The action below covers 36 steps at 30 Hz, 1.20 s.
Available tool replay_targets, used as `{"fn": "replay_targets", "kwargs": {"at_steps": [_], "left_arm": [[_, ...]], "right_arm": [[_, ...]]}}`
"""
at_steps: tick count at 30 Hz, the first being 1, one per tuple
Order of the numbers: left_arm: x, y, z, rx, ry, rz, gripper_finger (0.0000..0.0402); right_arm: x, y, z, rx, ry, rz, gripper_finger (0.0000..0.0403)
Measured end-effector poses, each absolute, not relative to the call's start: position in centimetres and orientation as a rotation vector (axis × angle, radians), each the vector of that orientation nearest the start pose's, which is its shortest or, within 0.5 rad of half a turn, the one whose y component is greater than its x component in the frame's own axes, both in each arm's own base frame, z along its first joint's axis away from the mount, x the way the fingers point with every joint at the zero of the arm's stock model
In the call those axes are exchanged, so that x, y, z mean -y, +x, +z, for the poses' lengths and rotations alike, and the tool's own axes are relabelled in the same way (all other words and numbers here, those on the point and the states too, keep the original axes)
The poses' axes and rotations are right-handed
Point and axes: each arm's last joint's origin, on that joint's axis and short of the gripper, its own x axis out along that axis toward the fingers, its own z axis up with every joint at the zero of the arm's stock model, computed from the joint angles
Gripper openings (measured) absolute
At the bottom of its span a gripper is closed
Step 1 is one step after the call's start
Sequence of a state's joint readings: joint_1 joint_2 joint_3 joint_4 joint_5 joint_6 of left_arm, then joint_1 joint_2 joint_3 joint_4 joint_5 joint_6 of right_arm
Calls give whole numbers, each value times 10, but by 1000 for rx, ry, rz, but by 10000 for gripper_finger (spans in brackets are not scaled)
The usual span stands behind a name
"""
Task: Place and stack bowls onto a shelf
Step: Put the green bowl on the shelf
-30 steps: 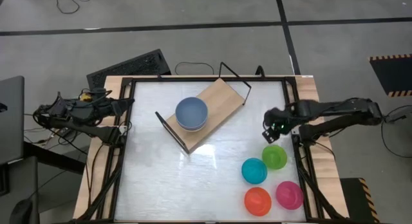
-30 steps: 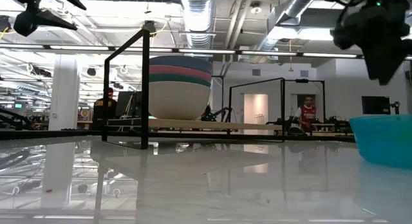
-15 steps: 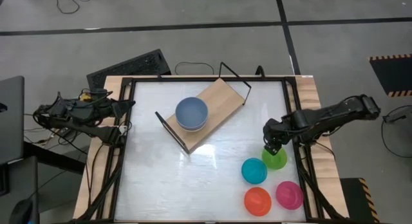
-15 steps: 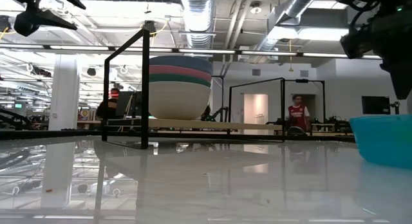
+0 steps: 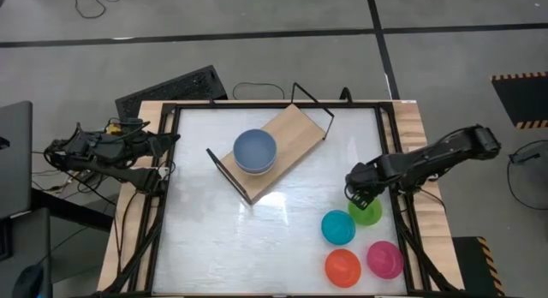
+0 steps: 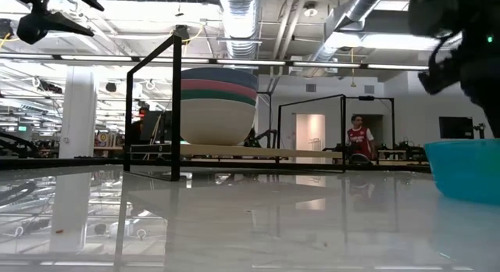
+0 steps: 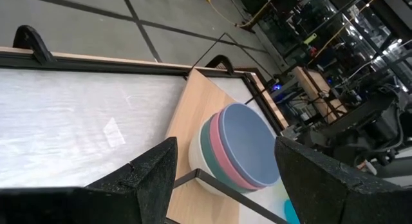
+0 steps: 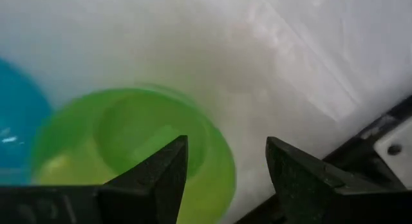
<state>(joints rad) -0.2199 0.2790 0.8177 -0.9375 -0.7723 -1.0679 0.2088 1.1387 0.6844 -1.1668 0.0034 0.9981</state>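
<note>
The shelf is a light wooden board with black wire ends, lying slantwise mid-table. A stack of large bowls, blue-grey on top over pink, teal and white, rests on it. Small green, teal, red and magenta bowls sit at the near right. My right gripper is open just above the green bowl; one finger is over its hollow and the other is outside its rim. My left gripper waits open at the table's left edge.
The teal bowl stands close beside the green one, on the side away from the table's black right frame. A keyboard lies beyond the far left corner. Bare white tabletop spreads near and left of the shelf.
My right gripper has moved toward the table's near edge and down, from beside the right frame to just over the green bowl's far rim. The bowls and the shelf have stayed where they were.
</note>
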Motion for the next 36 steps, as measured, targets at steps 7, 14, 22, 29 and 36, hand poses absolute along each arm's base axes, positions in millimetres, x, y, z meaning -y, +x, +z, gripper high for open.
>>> {"fn": "replay_targets", "kwargs": {"at_steps": [7,14,22,29,36], "left_arm": [[-14,31,319,-29,-836,670,245],[-14,31,319,-29,-836,670,245],[-14,31,319,-29,-836,670,245],[-14,31,319,-28,-835,671,245],[-14,31,319,-17,-830,686,245]], "right_arm": [[-30,156,178,-1544,592,-712,220],[-33,167,167,-1567,591,-688,110],[-30,173,165,-1539,655,-721,23],[-8,180,188,-1354,724,-796,23],[30,203,231,-1094,801,-841,23]]}}
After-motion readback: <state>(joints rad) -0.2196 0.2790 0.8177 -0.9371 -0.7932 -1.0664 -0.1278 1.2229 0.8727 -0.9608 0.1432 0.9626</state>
